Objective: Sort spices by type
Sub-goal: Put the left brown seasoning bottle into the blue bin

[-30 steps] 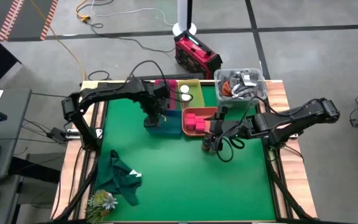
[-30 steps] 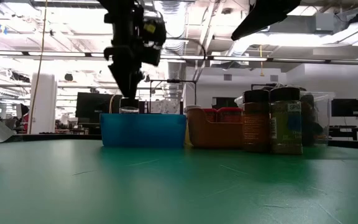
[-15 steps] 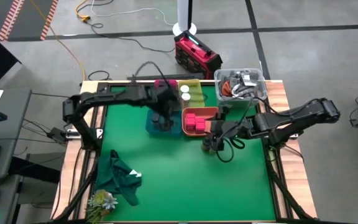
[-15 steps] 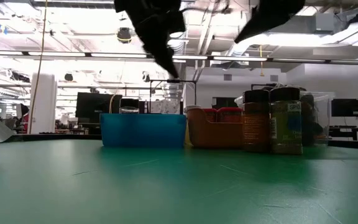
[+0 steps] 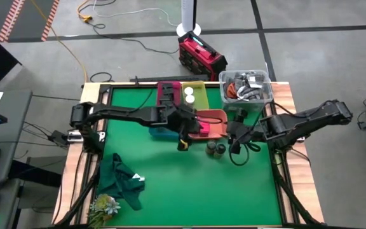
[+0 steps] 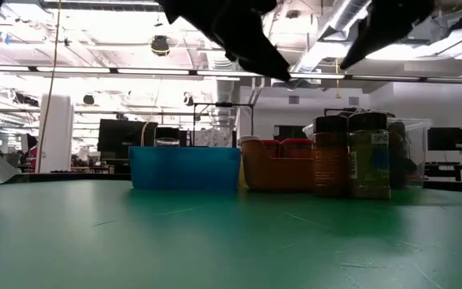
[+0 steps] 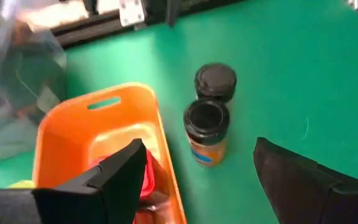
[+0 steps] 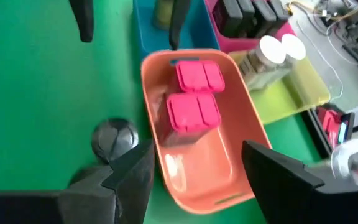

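Two dark round jars (image 5: 216, 148) stand side by side on the green mat in front of the orange tray (image 5: 216, 116); the low view shows them upright (image 6: 349, 156). My left gripper (image 7: 197, 186) is open, hovering above and to the left of the jars (image 7: 207, 121). My right gripper (image 8: 197, 177) is open, hovering just right of them, over the orange tray's (image 8: 229, 162) edge. Magenta-red cubes (image 8: 194, 93) lie in the orange tray. Dark boxy tins (image 8: 247, 15) fill the pink tray, and white-topped jars (image 8: 278, 50) lie in the yellow-green tray. A jar (image 6: 167, 143) stands in the blue tray (image 6: 184, 167).
The four trays sit grouped at the table's far middle, with a clear bin of cables (image 5: 245, 86) at the far right corner. A dark green cloth (image 5: 122, 181) and a flower sprig (image 5: 105, 207) lie near the left front corner. Bare green mat stretches across the near half.
My left gripper has risen from the blue tray, leaving a jar standing in it, and swung toward the table's right and near side, ending beside the two dark jars. My right gripper has drawn back from those jars toward the right.
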You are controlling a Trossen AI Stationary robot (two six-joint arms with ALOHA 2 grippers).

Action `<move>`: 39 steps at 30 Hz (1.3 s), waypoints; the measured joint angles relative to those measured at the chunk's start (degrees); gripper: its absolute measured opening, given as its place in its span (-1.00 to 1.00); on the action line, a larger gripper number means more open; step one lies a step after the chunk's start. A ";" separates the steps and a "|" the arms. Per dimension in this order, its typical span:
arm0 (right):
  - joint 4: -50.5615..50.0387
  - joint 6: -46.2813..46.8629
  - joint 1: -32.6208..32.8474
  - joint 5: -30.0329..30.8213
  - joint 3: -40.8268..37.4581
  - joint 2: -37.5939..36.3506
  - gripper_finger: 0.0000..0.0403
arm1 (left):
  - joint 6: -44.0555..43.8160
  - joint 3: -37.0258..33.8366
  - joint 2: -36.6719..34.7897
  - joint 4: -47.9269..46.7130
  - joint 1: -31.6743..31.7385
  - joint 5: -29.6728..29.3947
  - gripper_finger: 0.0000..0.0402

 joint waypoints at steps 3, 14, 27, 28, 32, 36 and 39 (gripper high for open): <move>-1.65 2.60 -0.05 0.15 -1.34 -1.87 0.36 | -0.11 1.92 3.20 -0.16 0.04 0.06 0.42; -5.81 10.23 4.39 4.62 -1.46 -7.99 0.36 | 0.58 11.49 13.25 -0.49 0.04 8.05 0.42; -5.51 10.24 6.58 4.94 -1.57 -6.33 0.36 | 5.08 15.37 18.79 -1.93 0.02 10.93 0.42; -5.42 10.23 6.58 4.94 -1.57 -6.35 0.36 | 5.08 15.37 18.79 -2.03 0.02 10.99 0.42; -4.71 10.21 6.58 4.95 -1.57 -6.35 0.36 | 5.45 15.31 18.92 -2.24 0.02 10.97 0.42; -4.43 10.21 6.58 4.94 -1.57 -6.35 0.36 | 4.86 15.27 20.22 -2.15 0.02 10.97 0.42; -4.34 10.10 6.58 4.93 -1.57 -6.35 0.36 | 4.90 15.23 21.71 -1.82 0.02 10.75 0.42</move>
